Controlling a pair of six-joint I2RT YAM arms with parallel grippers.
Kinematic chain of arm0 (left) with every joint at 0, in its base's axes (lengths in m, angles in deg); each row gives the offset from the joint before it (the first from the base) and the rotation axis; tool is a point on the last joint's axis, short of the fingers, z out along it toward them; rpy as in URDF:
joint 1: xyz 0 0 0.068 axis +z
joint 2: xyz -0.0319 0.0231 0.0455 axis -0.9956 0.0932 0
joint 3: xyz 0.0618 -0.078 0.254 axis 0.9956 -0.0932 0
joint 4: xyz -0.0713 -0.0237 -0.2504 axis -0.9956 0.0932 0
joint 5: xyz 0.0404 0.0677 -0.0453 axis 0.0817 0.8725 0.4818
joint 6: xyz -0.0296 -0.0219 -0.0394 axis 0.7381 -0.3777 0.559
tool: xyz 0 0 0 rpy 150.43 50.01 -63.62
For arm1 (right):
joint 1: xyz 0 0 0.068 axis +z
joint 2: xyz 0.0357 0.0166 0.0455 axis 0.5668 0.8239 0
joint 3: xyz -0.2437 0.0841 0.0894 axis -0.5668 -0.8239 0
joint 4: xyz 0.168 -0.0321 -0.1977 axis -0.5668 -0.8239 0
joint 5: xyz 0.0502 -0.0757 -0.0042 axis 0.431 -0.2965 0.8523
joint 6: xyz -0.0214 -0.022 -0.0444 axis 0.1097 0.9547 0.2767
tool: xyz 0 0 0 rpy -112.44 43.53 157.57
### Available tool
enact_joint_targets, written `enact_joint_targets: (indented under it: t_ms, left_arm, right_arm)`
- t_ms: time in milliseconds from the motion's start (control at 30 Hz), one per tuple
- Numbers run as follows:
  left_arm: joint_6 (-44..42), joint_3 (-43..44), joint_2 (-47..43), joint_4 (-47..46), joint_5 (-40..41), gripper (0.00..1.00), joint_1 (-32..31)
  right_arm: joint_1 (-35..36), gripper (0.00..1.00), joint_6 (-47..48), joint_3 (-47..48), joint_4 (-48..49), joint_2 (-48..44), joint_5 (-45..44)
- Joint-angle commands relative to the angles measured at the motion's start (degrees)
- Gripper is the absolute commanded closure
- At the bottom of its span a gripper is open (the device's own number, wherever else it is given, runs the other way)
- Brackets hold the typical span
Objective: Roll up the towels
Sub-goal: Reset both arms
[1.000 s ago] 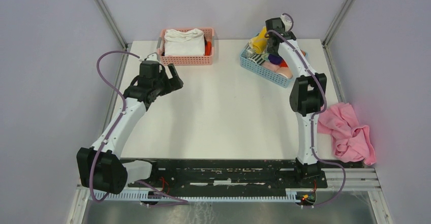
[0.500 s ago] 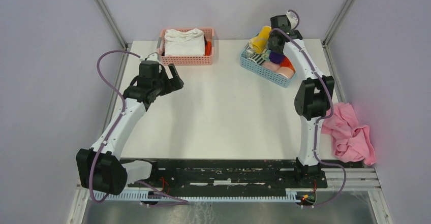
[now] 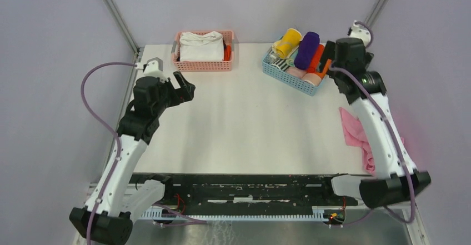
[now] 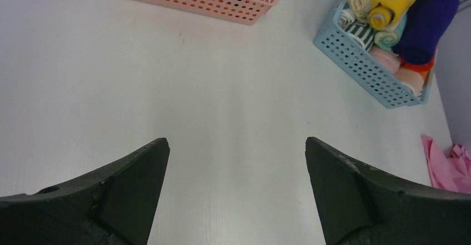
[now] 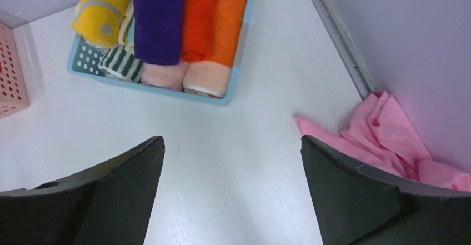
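While the left gripper (image 4: 236, 145) and right gripper (image 5: 230, 142) stand spread wide and empty over the white table (image 3: 244, 117), between lilac walls (image 3: 250, 6), two baskets sit at its far edge. The blue basket (image 3: 289, 78) holds the yellow towel (image 3: 286, 42) and purple towel (image 3: 306, 49), both rolled, among perhaps ten rolls.

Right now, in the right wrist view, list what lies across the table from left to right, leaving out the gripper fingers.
pink basket → yellow towel → purple towel → red towel → orange towel → pink cloth
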Motion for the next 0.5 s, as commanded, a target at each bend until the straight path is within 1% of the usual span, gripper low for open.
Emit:
enact_joint_targets:
  t_ms: [0,133,233,333,467]
  left_arm:
    - [-3.1,-3.7,-11.4,-4.6,4.5,0.01,-0.5]
    - [-2.3,-6.5,-20.7,-2.8,10.8,0.01,-0.6]
    - [-2.0,-9.2,-26.9,-1.9,14.6,0.01,-0.5]
    - [-2.1,-12.1,-32.4,-2.1,16.6,0.01,-0.6]
    - [-2.1,-16.0,-37.2,-3.6,18.1,0.01,-0.5]
  right_arm:
    - [-0.2,0.0,3.2,-10.7,-1.8,-15.3,-0.3]
    - [-0.2,0.0,3.8,-18.4,-2.2,-29.4,-0.5]
    - [-0.3,0.0,4.0,-23.9,-1.9,-37.8,-0.5]
    - [-0.2,0.0,3.5,-29.4,-1.5,-44.0,-0.5]
    - [-0.2,0.0,2.4,-35.0,-1.8,-48.9,-0.7]
